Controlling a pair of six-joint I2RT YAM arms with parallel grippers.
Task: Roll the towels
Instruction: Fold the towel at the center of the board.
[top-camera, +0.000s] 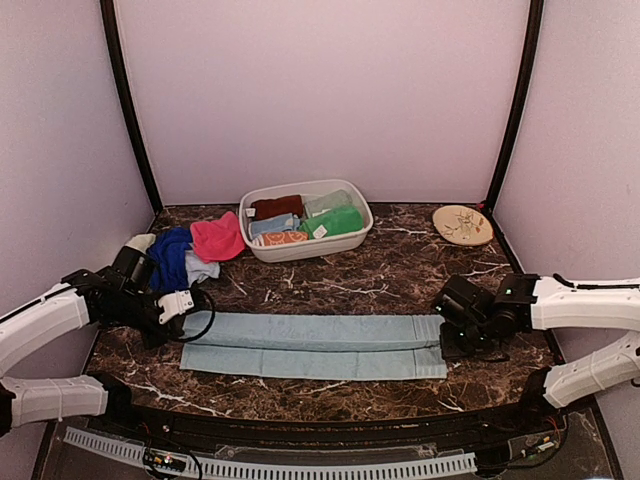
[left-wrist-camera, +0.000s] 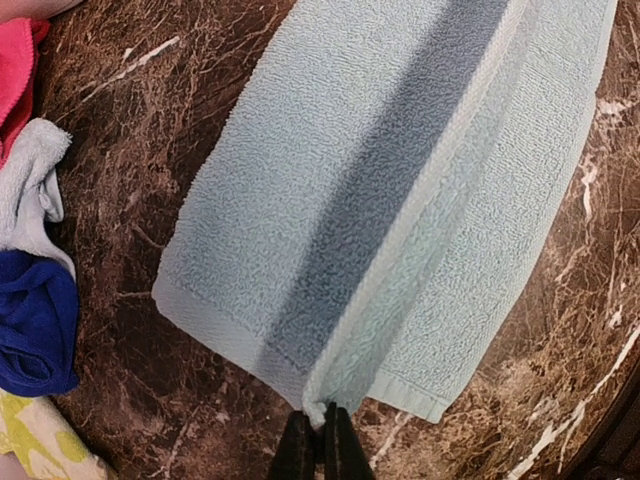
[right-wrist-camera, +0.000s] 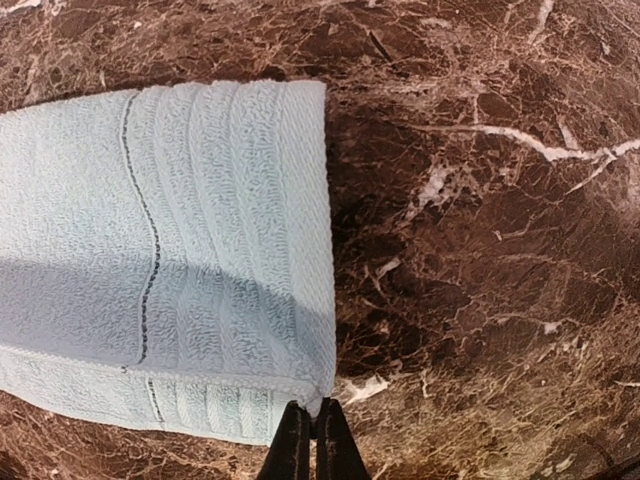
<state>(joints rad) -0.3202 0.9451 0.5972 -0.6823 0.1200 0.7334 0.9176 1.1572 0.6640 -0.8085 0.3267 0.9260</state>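
A long pale blue towel (top-camera: 315, 345) lies flat across the near part of the marble table (top-camera: 400, 275), its far long edge folded over toward the front. My left gripper (top-camera: 182, 318) is shut on the folded edge at the towel's left end (left-wrist-camera: 322, 412). At the right end, my right gripper (top-camera: 445, 330) pinches the towel's corner (right-wrist-camera: 318, 408). The towel (left-wrist-camera: 400, 190) fills most of the left wrist view, and its striped end (right-wrist-camera: 180, 270) shows in the right wrist view.
A heap of royal blue (top-camera: 170, 255), pink (top-camera: 217, 237) and pale towels lies at the back left. A white oval tub (top-camera: 306, 220) behind the middle holds dark red, green, grey and patterned cloths. A round tan plate (top-camera: 463, 224) sits at the back right.
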